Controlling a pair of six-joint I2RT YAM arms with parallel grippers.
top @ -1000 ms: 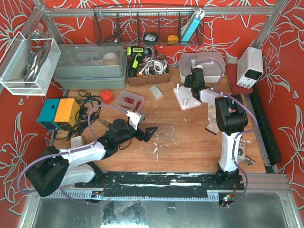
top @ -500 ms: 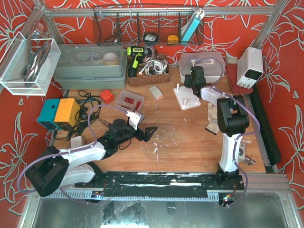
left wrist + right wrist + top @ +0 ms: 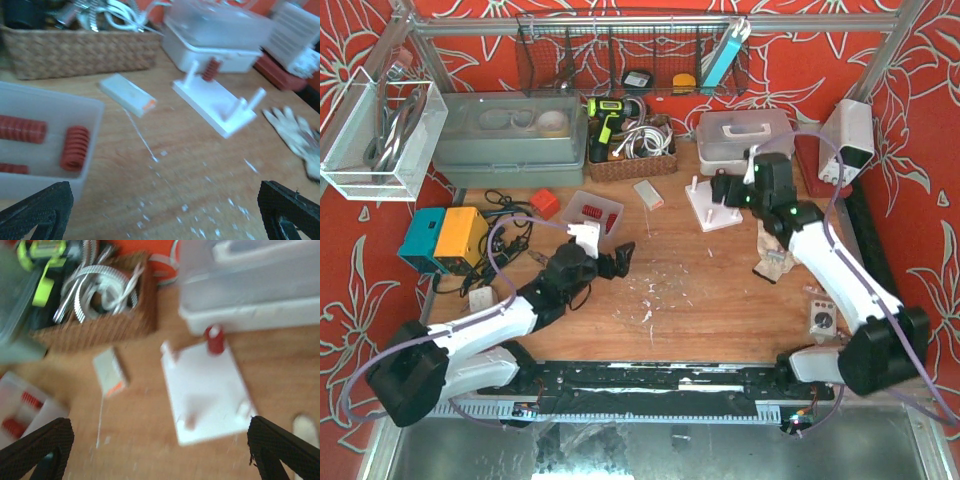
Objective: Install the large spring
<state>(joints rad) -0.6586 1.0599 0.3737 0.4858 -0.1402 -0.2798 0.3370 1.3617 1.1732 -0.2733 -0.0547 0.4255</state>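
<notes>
R arm draws back from white plate (image 3: 205,385), R pincer (image 3: 160,452) released; spring (image 3: 215,339) upright on plate. L pincer (image 3: 160,215) wide, low.

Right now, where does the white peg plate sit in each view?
Top external: white peg plate, right of centre, upper half.
Left wrist: the plate, upper right of centre.
Right wrist: the plate, centre right.
Shared landmark: wicker basket, up-left of the plate throughout.

A red spring (image 3: 215,339) is standing on a white plate (image 3: 206,390) over the brown surface (image 3: 142,412); white flowers are patterning the red backdrop (image 3: 932,215).
</notes>
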